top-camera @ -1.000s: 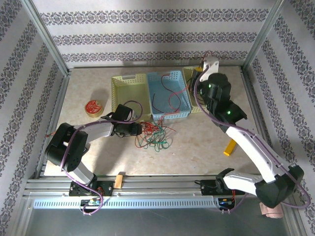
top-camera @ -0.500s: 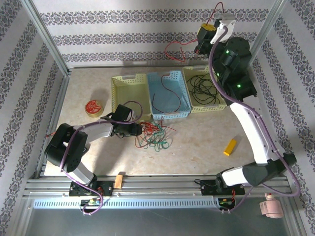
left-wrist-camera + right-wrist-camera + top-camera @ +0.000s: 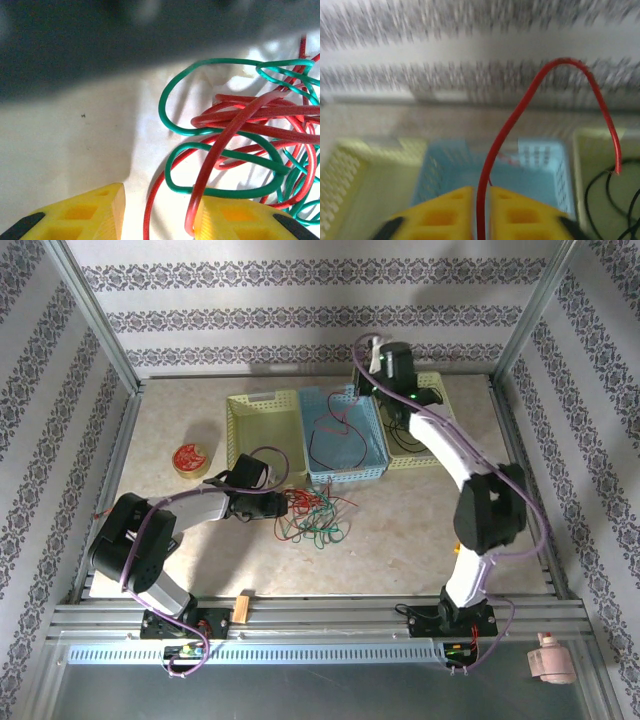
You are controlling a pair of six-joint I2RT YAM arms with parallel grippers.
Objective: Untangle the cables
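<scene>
Nearest to me, on the table (image 3: 420, 530) just ahead of the left arm, I see the left gripper (image 3: 278, 503) lying low with its tips at the edge of the tangled cables (image 3: 315, 520). On its wrist camera the two yellow fingers (image 3: 90, 212) stand well apart. A red strand (image 3: 220, 165) runs down into the gap and lies against the inner edge of the right-hand finger, but nothing is pinched. Beyond the fingers, green loops (image 3: 172, 120) and red loops cross over one another on the pale tabletop.

Off to the left sits a round dish (image 3: 190, 458) with something red in it.

Further out, three baskets stand side by side: a pale yellow basket (image 3: 233, 435), a blue basket (image 3: 345, 476) and a yellow-green basket (image 3: 410, 463) holding coiled black cables (image 3: 410, 425).

Farthest away, the right arm reaches over the back of the blue basket. The right gripper (image 3: 481, 210) has its fingers just opening around one red cable (image 3: 520, 115), which rises from between them, arches over and drops to the right. From above, red wire (image 3: 345, 425) hangs down into the blue basket.
</scene>
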